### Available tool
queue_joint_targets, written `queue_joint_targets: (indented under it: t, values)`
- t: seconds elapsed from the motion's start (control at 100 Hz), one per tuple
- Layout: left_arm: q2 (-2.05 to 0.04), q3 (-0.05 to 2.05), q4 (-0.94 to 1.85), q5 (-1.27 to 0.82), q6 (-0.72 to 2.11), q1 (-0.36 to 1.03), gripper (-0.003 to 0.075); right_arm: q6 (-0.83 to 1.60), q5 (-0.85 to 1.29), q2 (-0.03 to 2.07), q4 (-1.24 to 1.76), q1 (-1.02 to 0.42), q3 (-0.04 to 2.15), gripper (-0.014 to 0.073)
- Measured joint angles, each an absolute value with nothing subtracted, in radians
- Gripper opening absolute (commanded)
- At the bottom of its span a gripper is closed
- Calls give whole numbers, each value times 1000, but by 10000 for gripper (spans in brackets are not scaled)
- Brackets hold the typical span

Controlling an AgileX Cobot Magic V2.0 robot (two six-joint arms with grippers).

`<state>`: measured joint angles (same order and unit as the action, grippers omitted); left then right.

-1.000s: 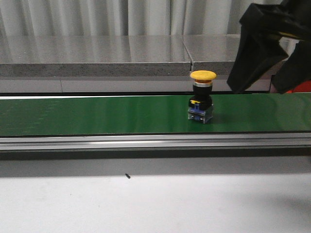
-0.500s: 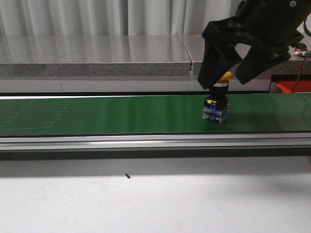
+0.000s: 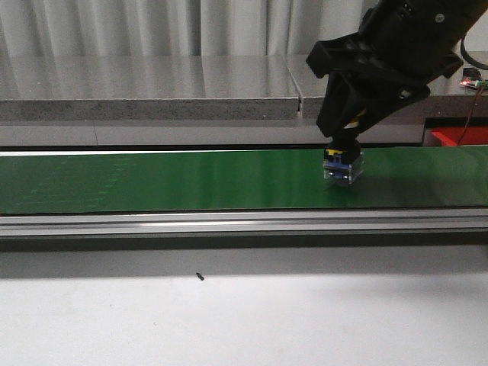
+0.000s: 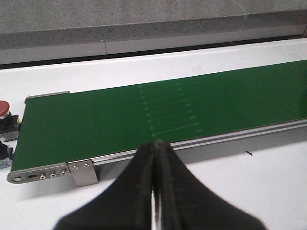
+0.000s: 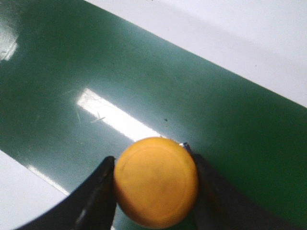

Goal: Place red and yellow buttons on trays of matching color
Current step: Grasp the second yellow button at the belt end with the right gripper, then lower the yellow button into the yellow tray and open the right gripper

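Note:
The yellow button [image 5: 156, 181] shows its round cap between the two fingers of my right gripper [image 5: 153, 163], which is shut on it. In the front view only its black, blue and clear base [image 3: 342, 164] pokes out below that gripper [image 3: 345, 131], just over the green belt [image 3: 152, 179]. A red button [image 4: 4, 109] stands on the white table beside the belt's end. My left gripper [image 4: 154, 146] is shut and holds nothing, near the belt's front rail. I cannot make out any tray for certain.
A red shape [image 3: 457, 137] shows at the far right behind the right arm. A second dark button body [image 4: 4, 153] sits near the red button. A grey stone ledge [image 3: 152, 88] runs behind the belt. A metal rail [image 3: 229, 223] borders its front.
My right gripper came down from the upper right over the yellow button and shut on its cap. The button drifted right along the belt, and its base now sits slightly higher.

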<state>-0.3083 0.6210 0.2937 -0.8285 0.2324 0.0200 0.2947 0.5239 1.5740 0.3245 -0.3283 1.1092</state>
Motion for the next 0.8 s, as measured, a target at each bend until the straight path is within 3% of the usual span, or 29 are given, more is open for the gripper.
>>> queue_joint_targets:
  t: [0.35, 0.8]
  values:
    - [-308, 621, 294, -828, 232, 20, -20, 189, 520, 1434, 284, -208, 1028, 48]
    - [-308, 621, 294, -828, 232, 20, -20, 81, 566, 1221, 215, 178, 899, 48]
